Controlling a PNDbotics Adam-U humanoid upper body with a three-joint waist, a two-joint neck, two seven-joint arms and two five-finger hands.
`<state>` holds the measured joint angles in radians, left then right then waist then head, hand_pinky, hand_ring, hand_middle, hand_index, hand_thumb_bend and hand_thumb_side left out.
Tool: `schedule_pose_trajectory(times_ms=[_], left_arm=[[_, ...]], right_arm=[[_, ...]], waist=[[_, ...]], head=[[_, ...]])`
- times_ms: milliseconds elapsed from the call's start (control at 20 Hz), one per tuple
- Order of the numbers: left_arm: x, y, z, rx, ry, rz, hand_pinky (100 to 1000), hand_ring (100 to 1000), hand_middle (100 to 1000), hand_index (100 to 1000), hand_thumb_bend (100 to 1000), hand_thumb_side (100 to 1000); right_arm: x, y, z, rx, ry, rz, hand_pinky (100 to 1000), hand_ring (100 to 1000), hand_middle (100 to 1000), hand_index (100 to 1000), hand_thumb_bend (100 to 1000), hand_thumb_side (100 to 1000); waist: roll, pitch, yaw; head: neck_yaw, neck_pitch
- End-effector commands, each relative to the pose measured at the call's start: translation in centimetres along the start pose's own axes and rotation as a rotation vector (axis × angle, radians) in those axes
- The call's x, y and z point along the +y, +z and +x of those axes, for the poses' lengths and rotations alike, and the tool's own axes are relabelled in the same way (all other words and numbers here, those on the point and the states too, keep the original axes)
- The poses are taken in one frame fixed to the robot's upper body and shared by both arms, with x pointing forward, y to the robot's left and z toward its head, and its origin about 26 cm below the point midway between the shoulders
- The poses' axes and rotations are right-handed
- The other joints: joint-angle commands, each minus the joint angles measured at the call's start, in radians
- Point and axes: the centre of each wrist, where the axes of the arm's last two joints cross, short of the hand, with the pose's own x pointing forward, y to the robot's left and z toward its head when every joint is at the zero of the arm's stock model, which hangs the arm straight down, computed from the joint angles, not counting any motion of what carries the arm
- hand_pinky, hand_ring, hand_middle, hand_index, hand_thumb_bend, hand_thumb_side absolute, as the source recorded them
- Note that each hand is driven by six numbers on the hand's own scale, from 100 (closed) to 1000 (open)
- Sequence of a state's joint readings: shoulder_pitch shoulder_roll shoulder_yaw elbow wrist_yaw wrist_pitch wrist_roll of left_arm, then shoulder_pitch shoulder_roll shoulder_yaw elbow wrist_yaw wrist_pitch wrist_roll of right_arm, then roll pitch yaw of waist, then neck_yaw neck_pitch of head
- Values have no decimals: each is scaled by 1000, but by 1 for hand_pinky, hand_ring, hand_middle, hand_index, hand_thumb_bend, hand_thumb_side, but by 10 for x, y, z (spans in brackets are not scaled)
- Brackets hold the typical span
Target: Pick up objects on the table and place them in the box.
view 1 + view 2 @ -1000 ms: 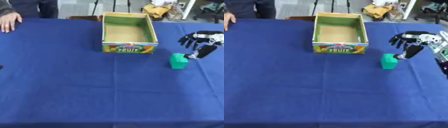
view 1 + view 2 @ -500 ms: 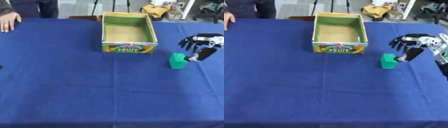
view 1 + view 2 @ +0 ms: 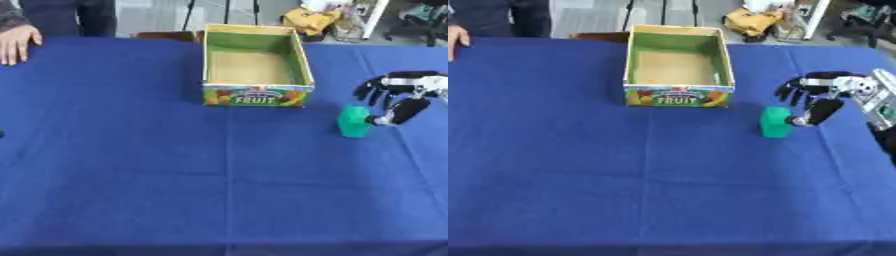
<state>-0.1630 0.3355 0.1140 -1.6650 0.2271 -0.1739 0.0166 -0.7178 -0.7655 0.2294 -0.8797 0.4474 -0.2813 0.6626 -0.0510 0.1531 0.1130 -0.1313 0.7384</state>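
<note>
Now right hand (image 3: 820, 95) spread open, thumb at green block (image 3: 776, 122), not yet grasped.
Risk: thumb nudges block over or away on surface (image 3: 131, 150) before fingers close; box (image 3: 254, 70) left of block.

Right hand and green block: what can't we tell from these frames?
- Contact: right hand thumb tip sits at the green block; touching or apart is too blurred, both views.
- Block's right face: hidden by the thumb.
- Left hand: only a dark fingertip shows, at the left edge.
- Box label: only "FRUIT" reads.
</note>
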Motion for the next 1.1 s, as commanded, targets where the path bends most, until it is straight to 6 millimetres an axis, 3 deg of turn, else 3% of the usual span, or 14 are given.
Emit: schedule_pose_trajectory(times_ms=[50,550,1100], left_arm=[[2,-6,8,-29,-15,-12,647,833,721,780,646,689],[2,-6,8,-30,-14,-11,647,833,721,780,646,689],[6,-4,7,-24,-29,-8,648,833,720,780,647,689]], right_arm=[[-6,5,-2,15,16,-3,617,766,801,912,317,100],[-3,2,-2,10,15,5,617,766,799,912,316,100],[-35,29,4,-11,17,-107,616,757,784,913,328,117]], waist=[[3,-11,1],[4,-10,2],[-10,-26,-11]], head=[[-3,7],[-3,9],[1,15]])
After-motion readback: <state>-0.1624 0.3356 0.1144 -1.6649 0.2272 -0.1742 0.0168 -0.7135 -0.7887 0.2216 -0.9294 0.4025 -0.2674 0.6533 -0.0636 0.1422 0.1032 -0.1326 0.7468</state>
